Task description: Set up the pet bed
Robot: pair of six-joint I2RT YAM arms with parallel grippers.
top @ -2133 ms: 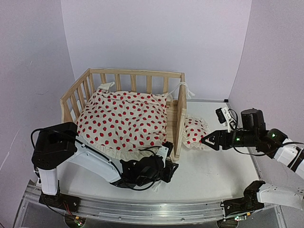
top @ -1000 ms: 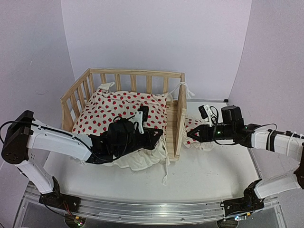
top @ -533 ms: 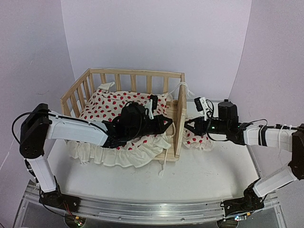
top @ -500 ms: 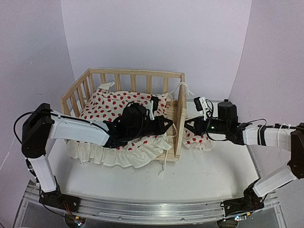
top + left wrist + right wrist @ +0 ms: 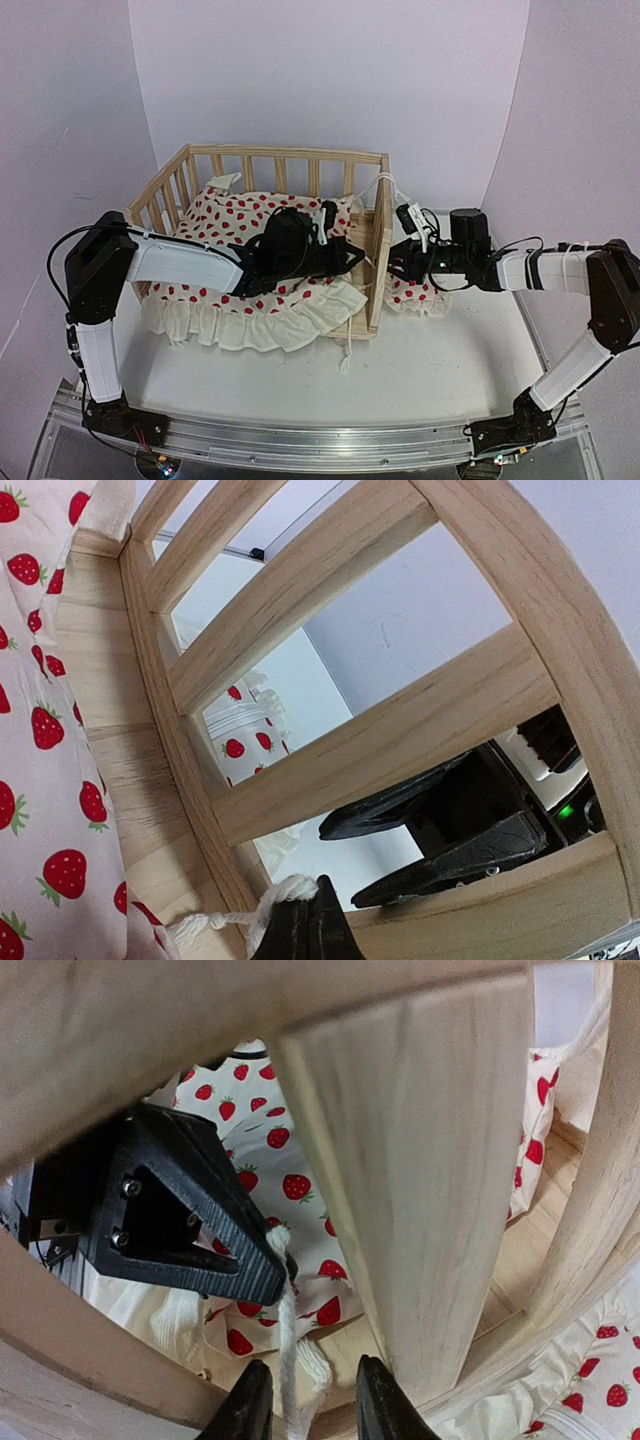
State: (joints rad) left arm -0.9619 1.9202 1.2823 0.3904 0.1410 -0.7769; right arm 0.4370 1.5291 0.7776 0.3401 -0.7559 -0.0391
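White tie string (image 5: 287, 1340): left hand (image 5: 303, 928) pinches it; both wrist views show right hand (image 5: 312, 1400) spread

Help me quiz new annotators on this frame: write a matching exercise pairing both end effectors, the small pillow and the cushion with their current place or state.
Things
1. left end effector
2. right end effector
3. small pillow
4. cushion

Places or states
A. on the table, outside the side rail
B. open, straddling the tie string from outside that rail
C. lying in the wooden frame, ruffle over the open front
D. shut on the tie string, inside the frame

Pairs: 1-D, 2-B, 3-A, 4-C
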